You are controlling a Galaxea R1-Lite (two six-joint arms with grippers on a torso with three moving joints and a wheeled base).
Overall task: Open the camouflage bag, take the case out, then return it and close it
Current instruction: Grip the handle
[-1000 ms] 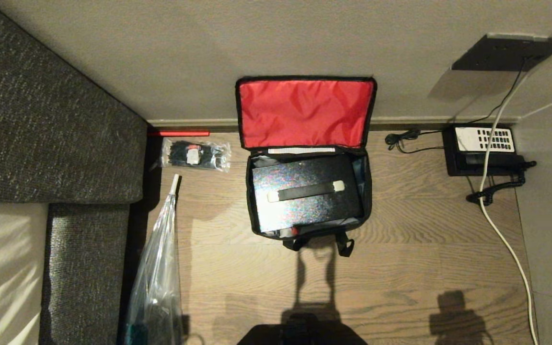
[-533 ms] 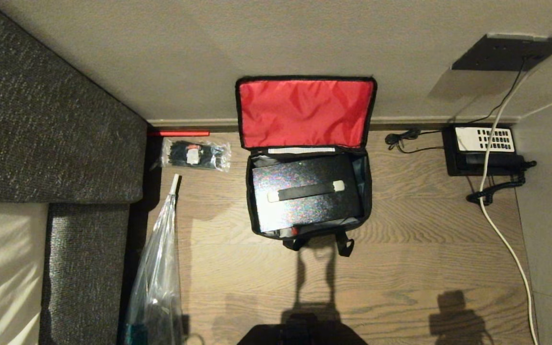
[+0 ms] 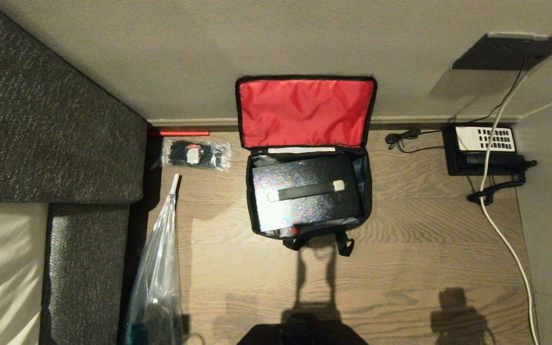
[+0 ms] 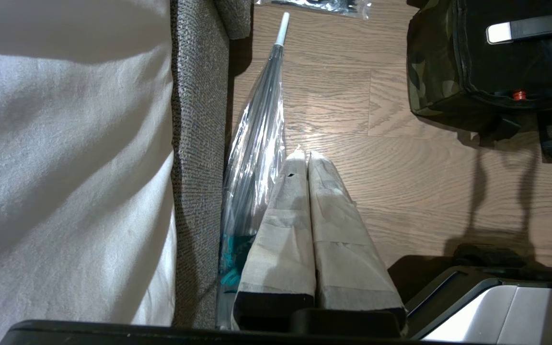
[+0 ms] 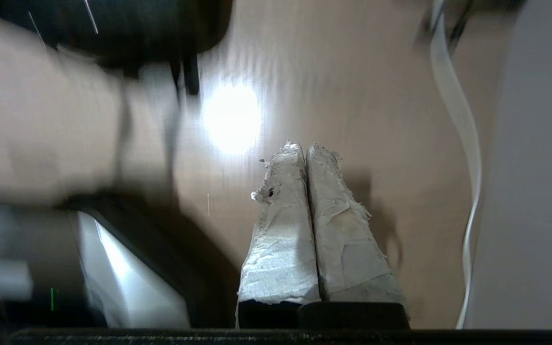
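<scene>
Since the case looks rigid inside the camouflage bag, its central handle suits either gripper's closed, empty fingers.

Case in bag (telephone seemingly right).

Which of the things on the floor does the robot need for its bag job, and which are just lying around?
For the job:
- camouflage bag, lid open, red lining showing
- case, lying inside the bag

Just lying about:
- telephone by the wall
- white cable
- clear umbrella beside the sofa
- small plastic packet
</scene>
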